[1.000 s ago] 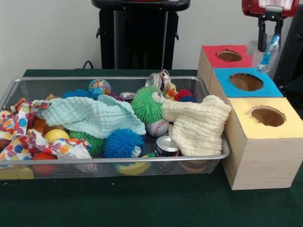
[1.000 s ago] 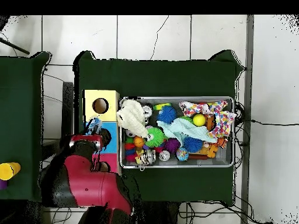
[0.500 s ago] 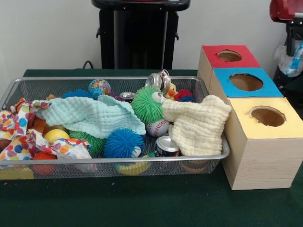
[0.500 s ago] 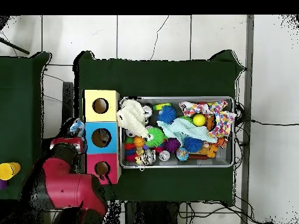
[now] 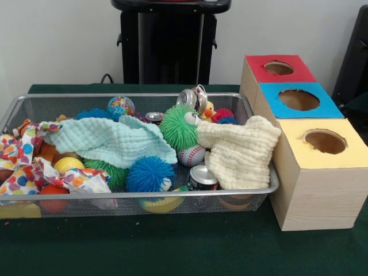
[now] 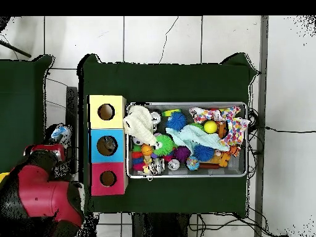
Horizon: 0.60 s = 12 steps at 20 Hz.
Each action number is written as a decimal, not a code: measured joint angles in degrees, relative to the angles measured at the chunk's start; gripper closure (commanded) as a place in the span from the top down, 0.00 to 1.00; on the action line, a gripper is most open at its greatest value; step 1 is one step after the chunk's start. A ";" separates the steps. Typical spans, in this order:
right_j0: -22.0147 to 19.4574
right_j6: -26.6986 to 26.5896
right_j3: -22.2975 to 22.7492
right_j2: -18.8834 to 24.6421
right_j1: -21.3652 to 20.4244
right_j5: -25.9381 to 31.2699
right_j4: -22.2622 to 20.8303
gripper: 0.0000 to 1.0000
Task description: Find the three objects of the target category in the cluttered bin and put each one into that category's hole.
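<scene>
Swung away from the boxes since a second ago, the red arm (image 6: 40,200) now sits off the table's edge in the overhead view and is gone from the front view. At its tip, the gripper (image 6: 60,133) carries a crumpled blue and white plastic item (image 6: 61,131) over the floor beside the table; jaw opening cannot be read, but they appear closed on it. The wire bin (image 5: 172,194) remains crowded: a mint cloth (image 5: 112,141), a cream cloth (image 5: 238,150), spiky balls, cans and a baseball (image 5: 191,154). Three boxes stand beside it, with yellow (image 5: 325,141), blue (image 5: 298,99) and red (image 5: 278,68) holes. Judgement: return over the bin, lift the cloths aside, and expose hidden target items before committing to any grasp
</scene>
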 measured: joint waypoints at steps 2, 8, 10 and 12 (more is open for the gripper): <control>1.06 0.00 -1.35 -0.93 0.80 1.50 0.86 0.00; 4.71 0.03 -6.73 -3.95 2.96 7.68 3.61 0.00; 5.18 0.03 -7.80 -4.47 3.05 8.97 3.81 0.00; 5.59 0.03 -9.02 -5.13 3.06 9.91 4.21 0.00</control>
